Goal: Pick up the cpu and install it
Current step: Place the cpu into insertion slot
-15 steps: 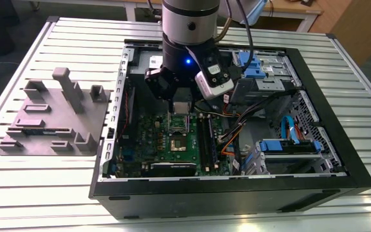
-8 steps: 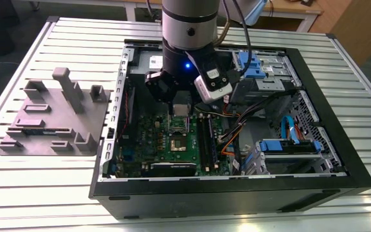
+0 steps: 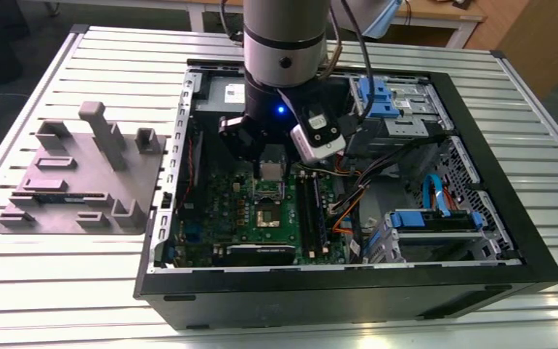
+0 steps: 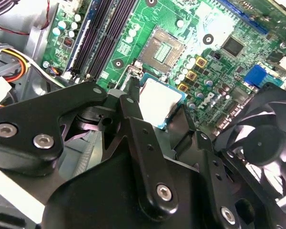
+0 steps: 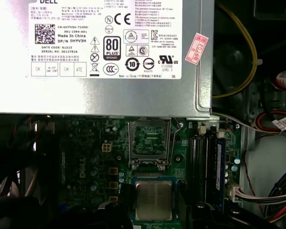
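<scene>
Open computer case (image 3: 357, 287) lay flat on the slatted table (image 3: 66, 291), green motherboard (image 3: 259, 236) facing up. Arm (image 3: 284, 43) stood straight down into it, gripper (image 3: 270, 161) low over the board.

Gripper state: fingers (image 4: 136, 112) closed tight on the cpu (image 4: 159, 99). One black finger sat on each of two opposite edges, and the silvery top showed between them in the second wrist view. Chip sat flat in the grip.

Position: the cpu was held over the motherboard, just beside the socket (image 5: 149, 143) but not in it. In the first wrist view the two squares sat apart, a narrow strip of board between them. Socket frame was uncovered, greenish-gold centre in plain sight. Could not tell how high the chip hung above the board.

Surroundings: memory slots (image 5: 205, 162) ran alongside the socket. The big grey power supply box (image 5: 202, 57) with its white label lay to one side of the socket. A black fan (image 4: 271, 143) sat near the gripper body. Grey moulded tray (image 3: 139, 171) rested on the table at the exterior view's left, outside the case and well apart from the gripper.
</scene>
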Available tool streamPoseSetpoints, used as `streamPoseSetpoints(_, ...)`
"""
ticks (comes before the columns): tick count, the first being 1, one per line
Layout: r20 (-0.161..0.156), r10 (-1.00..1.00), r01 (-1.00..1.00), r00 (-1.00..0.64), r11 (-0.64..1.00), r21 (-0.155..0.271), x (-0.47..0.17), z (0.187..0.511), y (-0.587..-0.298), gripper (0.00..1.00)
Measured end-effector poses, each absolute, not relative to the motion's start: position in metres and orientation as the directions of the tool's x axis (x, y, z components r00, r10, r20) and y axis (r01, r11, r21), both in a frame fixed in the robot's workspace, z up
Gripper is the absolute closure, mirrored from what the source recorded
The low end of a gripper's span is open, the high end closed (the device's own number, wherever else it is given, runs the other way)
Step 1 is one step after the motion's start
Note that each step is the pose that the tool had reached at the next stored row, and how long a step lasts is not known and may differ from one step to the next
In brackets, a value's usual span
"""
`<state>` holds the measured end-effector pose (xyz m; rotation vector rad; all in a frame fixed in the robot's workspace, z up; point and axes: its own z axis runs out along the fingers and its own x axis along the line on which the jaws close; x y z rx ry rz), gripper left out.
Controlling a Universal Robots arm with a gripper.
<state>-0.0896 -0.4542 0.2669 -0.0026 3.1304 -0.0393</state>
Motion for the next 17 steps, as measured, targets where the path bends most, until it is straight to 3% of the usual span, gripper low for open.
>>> streamPoseSetpoints(17,-0.011,-0.002,-0.002,-1.000,1.000,-0.025,-0.0896,0.2598,-0.4542,0.53)
